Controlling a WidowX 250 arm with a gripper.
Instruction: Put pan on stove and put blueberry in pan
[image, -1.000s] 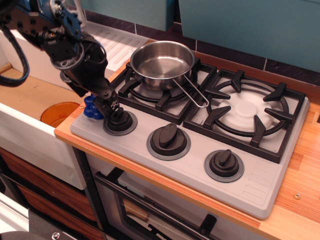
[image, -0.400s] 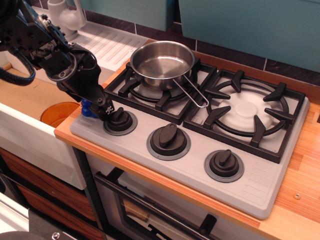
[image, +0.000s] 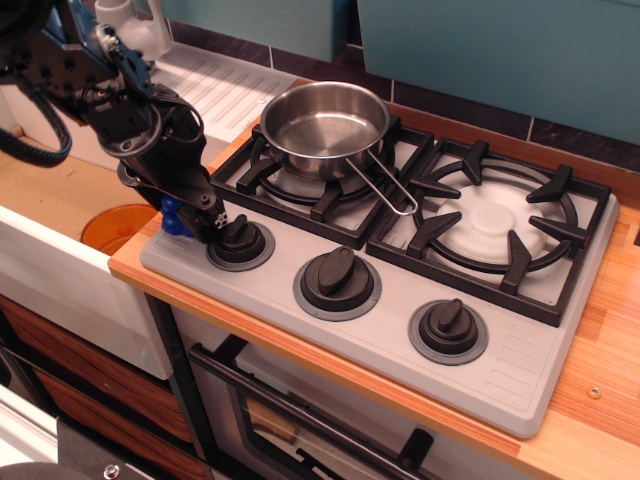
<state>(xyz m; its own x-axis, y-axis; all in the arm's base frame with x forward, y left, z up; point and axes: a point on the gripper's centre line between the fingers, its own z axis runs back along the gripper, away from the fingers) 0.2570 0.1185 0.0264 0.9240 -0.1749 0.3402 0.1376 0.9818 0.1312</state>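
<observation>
The shiny steel pan (image: 325, 125) sits on the left burner grate of the grey stove (image: 560, 360), its wire handle pointing toward the front right. The pan is empty. The blue blueberry (image: 171, 217) lies at the stove's front-left corner, beside the left knob (image: 240, 241). My gripper (image: 193, 213) is down right over the blueberry and hides most of it. One black finger (image: 208, 213) shows between the blueberry and the knob. The other finger is hidden, so I cannot tell how the jaws stand.
An orange disc (image: 115, 225) lies in the sink to the left, below the counter edge. The right burner grate (image: 495, 225) is bare. Two more knobs (image: 338, 280) stand along the stove's front. A white drain rack (image: 215, 85) is behind my arm.
My arm has shifted left and lowered over the blueberry, covering more of it. The pan has not moved.
</observation>
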